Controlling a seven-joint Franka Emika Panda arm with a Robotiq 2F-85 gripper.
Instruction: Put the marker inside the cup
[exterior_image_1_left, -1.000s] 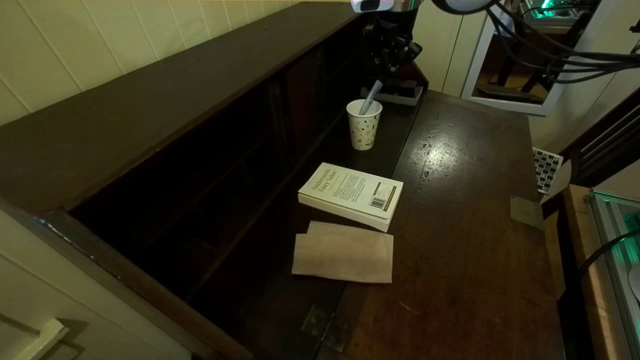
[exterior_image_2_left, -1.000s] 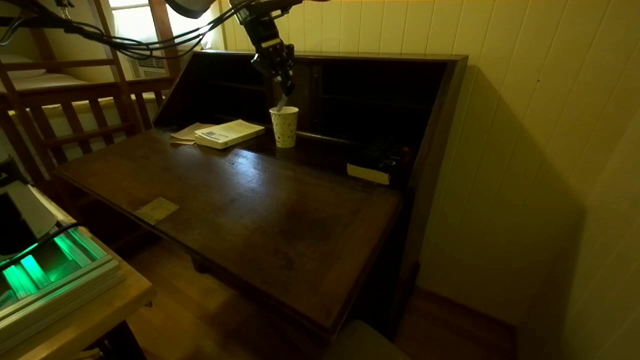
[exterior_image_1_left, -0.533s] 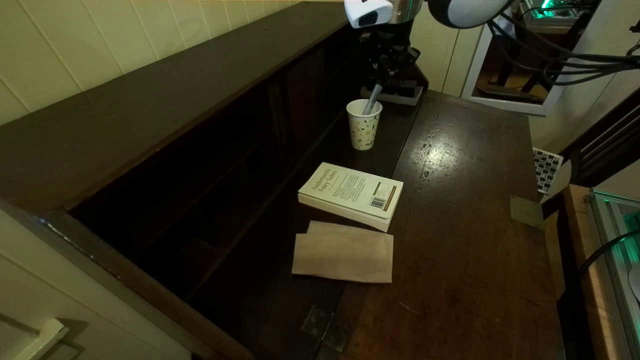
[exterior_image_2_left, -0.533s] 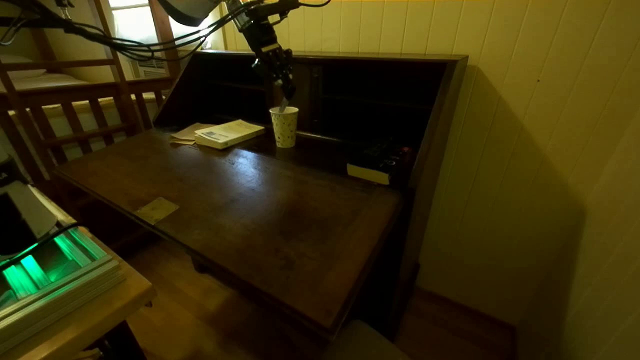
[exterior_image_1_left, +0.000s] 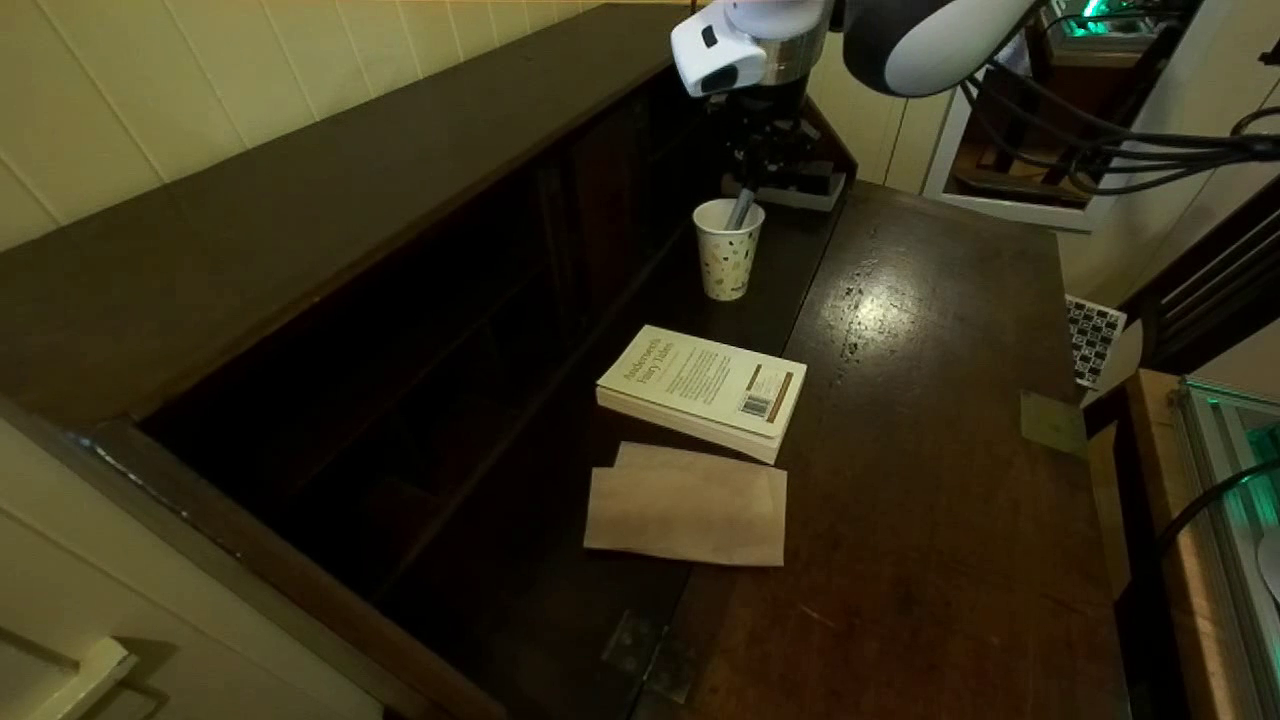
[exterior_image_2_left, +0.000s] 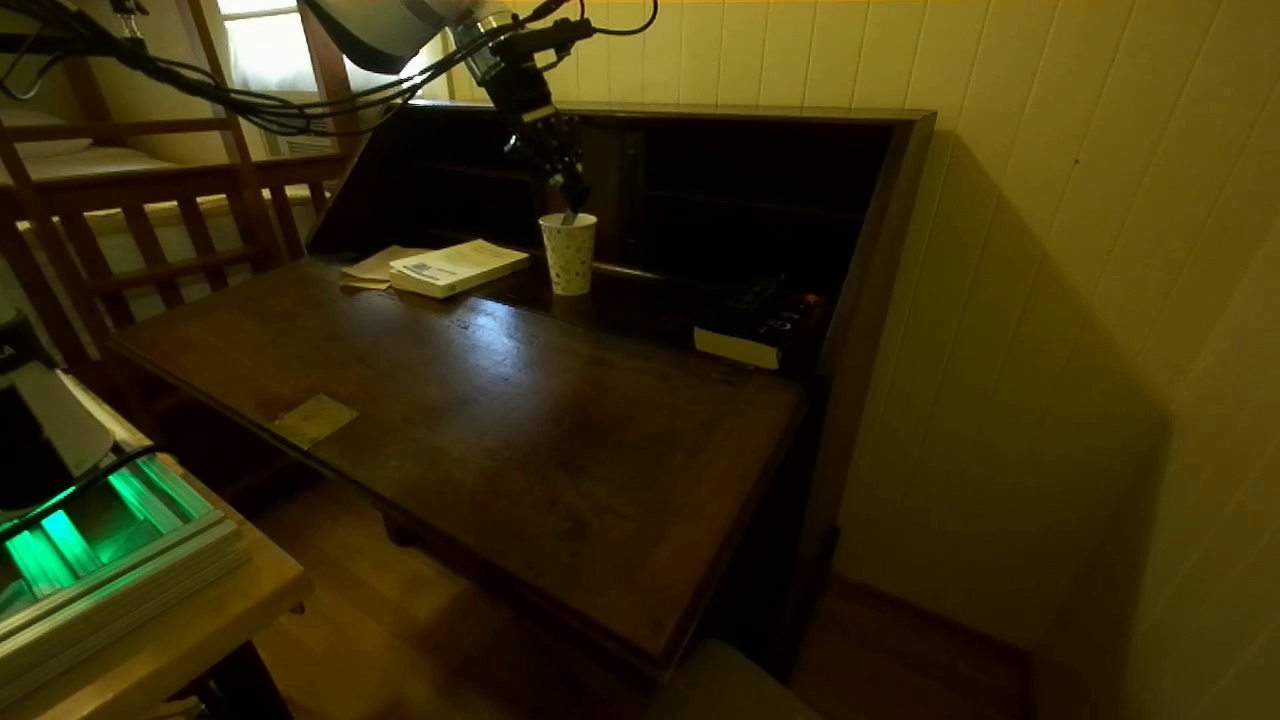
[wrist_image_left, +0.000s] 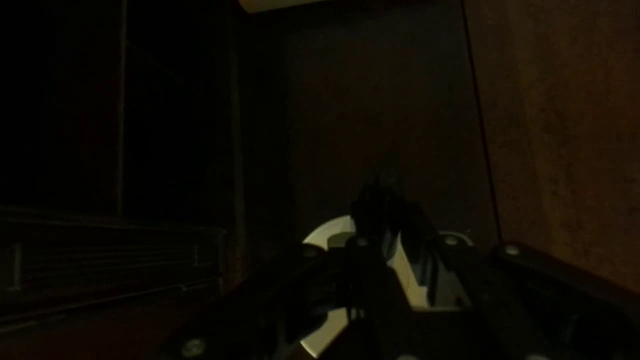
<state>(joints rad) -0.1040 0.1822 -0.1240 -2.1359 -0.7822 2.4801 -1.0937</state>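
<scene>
Gripper (exterior_image_1_left: 746, 184) and marker (exterior_image_1_left: 739, 211) have both dropped a bit since half a second ago, so less of the marker shows above the rim of the cup (exterior_image_1_left: 728, 265); the cup itself hasn't budged. Starting in an exterior view, the marker's leaning, bottom end inside the cup, top end up in the gripper, which looks clamped around it. White part of the arm (exterior_image_1_left: 735, 50) hangs above the cup. White book (exterior_image_1_left: 705, 390) (says Andersen's Fairy Tales, barcode facing up) lies flat on the camera side of the cup, and some brown paper (exterior_image_1_left: 690, 515) sits just past the book, farther from the cup. Next, in an exterior view the gripper (exterior_image_2_left: 572, 200) is right over the cup, with only a sliver of marker (exterior_image_2_left: 569, 217) between it and the rim. Book and paper are to the left of the cup there, and a black book (exterior_image_2_left: 745, 347) is well off to its right, same desk (exterior_image_2_left: 470, 410). Wrist view's super dark: fingers (wrist_image_left: 370, 215) are bunched close together over the cup (wrist_image_left: 327, 231), pale rim poking out around them. Can't really make out the marker in that one.
</scene>
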